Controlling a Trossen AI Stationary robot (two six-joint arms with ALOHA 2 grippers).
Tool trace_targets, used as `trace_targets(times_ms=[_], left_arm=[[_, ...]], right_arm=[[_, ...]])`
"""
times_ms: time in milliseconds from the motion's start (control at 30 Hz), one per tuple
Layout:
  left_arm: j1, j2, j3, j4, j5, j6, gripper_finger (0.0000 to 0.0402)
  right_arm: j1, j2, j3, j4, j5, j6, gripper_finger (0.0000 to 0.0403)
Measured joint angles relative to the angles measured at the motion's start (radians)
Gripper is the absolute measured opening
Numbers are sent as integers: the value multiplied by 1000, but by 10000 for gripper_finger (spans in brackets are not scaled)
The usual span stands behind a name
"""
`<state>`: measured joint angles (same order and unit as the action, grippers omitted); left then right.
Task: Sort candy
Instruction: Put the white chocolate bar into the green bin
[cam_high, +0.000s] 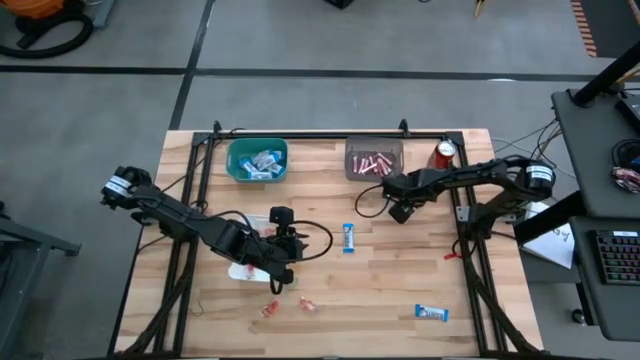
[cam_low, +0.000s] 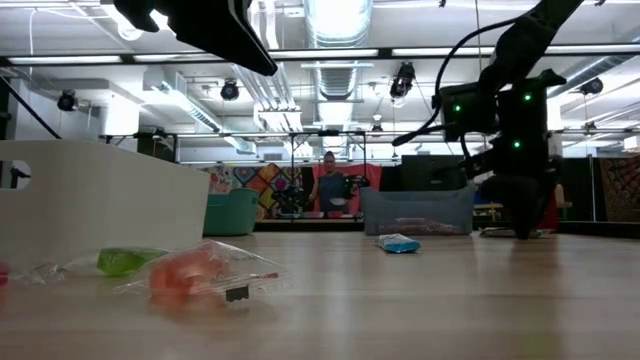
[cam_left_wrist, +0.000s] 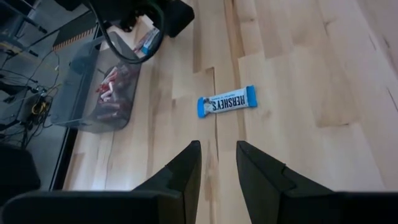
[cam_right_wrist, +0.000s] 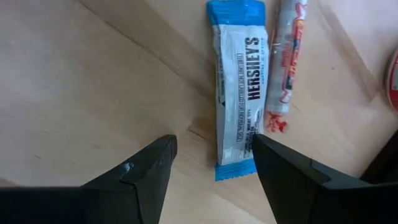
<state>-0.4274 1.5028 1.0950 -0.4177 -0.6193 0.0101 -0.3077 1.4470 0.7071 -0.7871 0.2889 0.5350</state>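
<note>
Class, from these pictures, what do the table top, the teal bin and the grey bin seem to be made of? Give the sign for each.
Table top: looks like pale wood in joined strips, matt; grain and seams show.
Teal bin: probably plastic, opaque with smooth even colour.
Grey bin: likely see-through tinted plastic; the pink sticks inside show through its wall in the left wrist view.

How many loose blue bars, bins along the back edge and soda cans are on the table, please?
Loose blue bars: 3 (one lies under the right arm)
Bins: 2
Can: 1
Total: 6
</note>
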Motion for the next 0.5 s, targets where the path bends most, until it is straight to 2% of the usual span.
trace_targets(times_ms=[233, 367, 500], left_arm=[[2, 0, -7, 17, 1, 0, 86], [2, 0, -11, 18, 1, 0, 86], [2, 0, -11, 24, 1, 0, 86]], right_arm=[[-37, 0, 0, 7, -19, -64, 202], [-56, -2, -1, 11, -57, -99, 160], [-57, -1, -3, 8, -51, -126, 100]])
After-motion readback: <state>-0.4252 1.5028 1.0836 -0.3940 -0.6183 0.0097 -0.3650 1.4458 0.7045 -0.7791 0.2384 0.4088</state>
